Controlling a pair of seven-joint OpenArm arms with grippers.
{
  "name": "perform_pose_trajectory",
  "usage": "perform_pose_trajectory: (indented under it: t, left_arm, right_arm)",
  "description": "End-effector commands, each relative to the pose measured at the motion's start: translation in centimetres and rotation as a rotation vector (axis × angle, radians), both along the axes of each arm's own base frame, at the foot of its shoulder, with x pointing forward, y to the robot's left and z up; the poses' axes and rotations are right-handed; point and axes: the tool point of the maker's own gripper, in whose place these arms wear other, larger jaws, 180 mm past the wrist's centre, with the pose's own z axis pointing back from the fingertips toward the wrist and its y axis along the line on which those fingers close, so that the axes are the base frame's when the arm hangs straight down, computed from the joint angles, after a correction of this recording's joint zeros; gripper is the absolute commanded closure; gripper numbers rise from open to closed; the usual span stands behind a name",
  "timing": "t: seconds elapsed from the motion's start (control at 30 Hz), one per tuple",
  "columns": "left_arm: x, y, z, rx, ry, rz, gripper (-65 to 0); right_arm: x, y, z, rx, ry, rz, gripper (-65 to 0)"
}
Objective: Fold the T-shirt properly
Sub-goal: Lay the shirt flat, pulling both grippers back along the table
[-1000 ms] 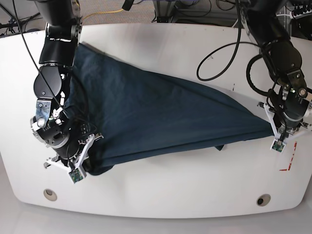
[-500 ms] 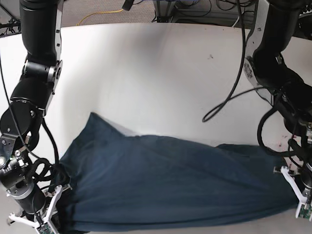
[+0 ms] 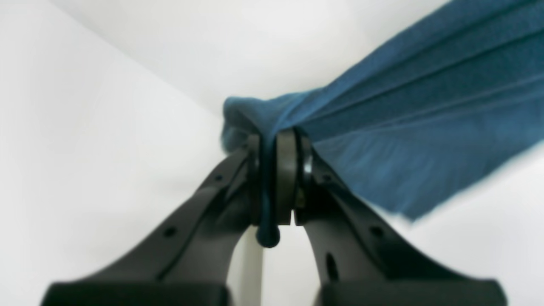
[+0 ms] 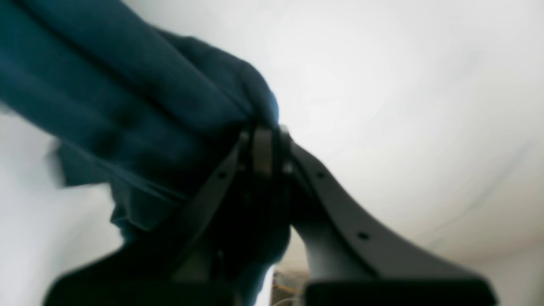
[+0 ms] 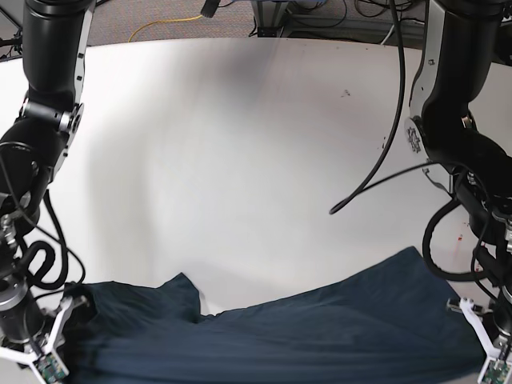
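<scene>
The dark teal-navy T-shirt (image 5: pixel 280 344) hangs stretched between both arms along the bottom of the base view. Its upper edge rises in two peaks. My left gripper (image 3: pixel 276 178) is shut on a bunched corner of the T-shirt (image 3: pixel 425 123), and cloth fans out to the right from the pinch. In the base view this left gripper (image 5: pixel 490 356) is at the lower right. My right gripper (image 4: pixel 263 157) is shut on a thick fold of the T-shirt (image 4: pixel 140 106). It sits at the lower left as the right gripper (image 5: pixel 44 356) in the base view.
The white table (image 5: pixel 240 144) fills the base view behind the shirt. A black cable (image 5: pixel 384 152) loops down from the arm on the right. A small dark speck (image 5: pixel 346 94) marks the tabletop. A yellow cable (image 5: pixel 164 24) lies on the floor beyond the far edge.
Both grippers have drawn the T-shirt toward the near edge. It has dropped from the middle of the base view to the bottom, and both stay shut on it.
</scene>
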Motion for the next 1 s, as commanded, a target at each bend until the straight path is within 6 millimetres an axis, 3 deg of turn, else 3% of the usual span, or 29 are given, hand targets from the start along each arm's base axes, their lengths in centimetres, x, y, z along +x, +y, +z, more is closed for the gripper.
perform_pose_trajectory:
  t: [0.0, 0.17, 0.23, 0.37, 0.5, 0.73, 0.83, 0.97]
  left_arm:
    - [-0.9, 1.5, -1.1, 0.026, 0.026, 0.056, 0.0]
    - [-3.2, 3.5, -9.0, 0.019, 0.215, 0.103, 0.0]
    - [-4.1, 3.8, -11.6, 0.015, 0.280, 0.111, 0.0]
    - [-7.2, 4.0, -18.3, 0.022, 0.461, 0.115, 0.0]
    - [-11.0, 3.7, -23.9, 0.024, 0.626, 0.109, 0.0]
    - [-16.7, 2.4, -30.4, -0.006, 0.821, 0.086, 0.0]
    - [-18.7, 2.5, -32.1, -0.008, 0.886, 0.087, 0.0]
    - [-20.5, 2.3, -33.4, -0.009, 0.931, 0.078, 0.0]
  right_arm:
    - [-1.2, -1.6, -0.8, 0.019, -0.007, -0.059, 0.0]
    - [-3.2, -2.9, -9.1, 0.129, 0.148, -0.105, 0.0]
    - [-4.0, -3.2, -11.5, 0.166, 0.187, -0.116, 0.0]
    - [-6.5, -3.2, -17.3, 0.246, 0.297, -0.142, 0.0]
    - [-8.7, -2.5, -21.5, 0.298, 0.383, -0.146, 0.0]
    - [-12.6, -1.9, -27.2, 0.351, 0.512, -0.155, 0.0]
    - [-14.6, -2.8, -28.9, 0.364, 0.559, -0.194, 0.0]
    - [-16.5, -2.5, -30.9, 0.392, 0.615, -0.216, 0.0]
